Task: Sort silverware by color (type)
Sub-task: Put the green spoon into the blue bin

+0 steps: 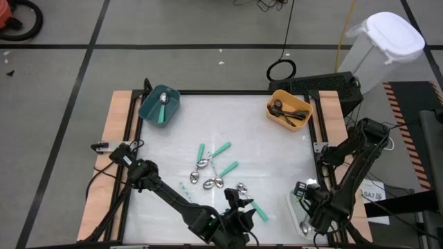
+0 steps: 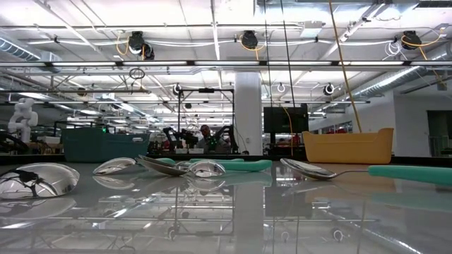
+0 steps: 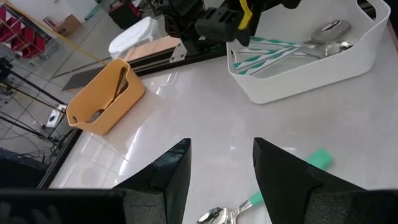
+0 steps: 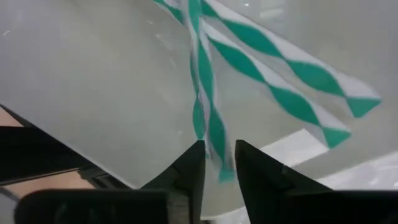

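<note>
Dark jointed arms [image 1: 173,197], black wedge-shaped jaws

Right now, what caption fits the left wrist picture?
Open left pincer above a teal-handled spoon, facing orange bin and white bin.

I see teal-handled spoons [image 1: 220,151] scattered flat mid-table; dark spoons [image 1: 287,111] in orange bin; striped-handled spoons [image 3: 280,53] in white bin.

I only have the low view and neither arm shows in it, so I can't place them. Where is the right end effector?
Observer: The right end effector is at the white bin, at the table corner beside the right arm's base.
Operator: What's in that bin?
Observer: Spoons with teal-and-white striped handles.
Operator: And the left arm?
Observer: The left end effector is open and empty, just above a teal-handled spoon.
</note>
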You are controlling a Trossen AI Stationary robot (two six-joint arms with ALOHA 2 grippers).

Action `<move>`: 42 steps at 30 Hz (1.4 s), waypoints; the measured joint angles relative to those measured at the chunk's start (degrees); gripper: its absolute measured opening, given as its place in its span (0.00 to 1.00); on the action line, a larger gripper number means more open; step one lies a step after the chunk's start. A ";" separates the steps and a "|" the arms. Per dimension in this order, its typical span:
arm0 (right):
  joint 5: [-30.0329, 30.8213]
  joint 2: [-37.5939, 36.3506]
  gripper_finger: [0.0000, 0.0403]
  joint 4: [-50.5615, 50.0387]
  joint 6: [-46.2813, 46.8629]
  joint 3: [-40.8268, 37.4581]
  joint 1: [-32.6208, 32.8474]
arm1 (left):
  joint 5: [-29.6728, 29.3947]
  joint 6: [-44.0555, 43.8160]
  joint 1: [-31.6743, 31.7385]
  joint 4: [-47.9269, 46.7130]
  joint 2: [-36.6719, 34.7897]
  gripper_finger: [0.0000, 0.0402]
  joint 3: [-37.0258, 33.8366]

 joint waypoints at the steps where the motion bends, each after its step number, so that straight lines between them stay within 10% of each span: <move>1: 0.00 0.00 0.23 -0.73 1.00 0.47 0.02 | -0.02 -0.38 0.00 -0.30 0.00 0.43 0.00; 11: 0.77 0.00 0.29 -5.35 15.53 11.87 2.00 | 0.00 -6.36 -0.33 -7.16 0.00 0.43 -0.01; 23: 26.26 0.14 0.24 18.50 46.85 13.40 7.08 | 9.91 -16.35 -1.20 -20.18 0.00 0.43 -0.01; 42: 32.97 0.17 0.24 36.25 49.35 4.42 8.06 | 36.46 9.95 9.38 -5.66 4.62 0.43 -0.04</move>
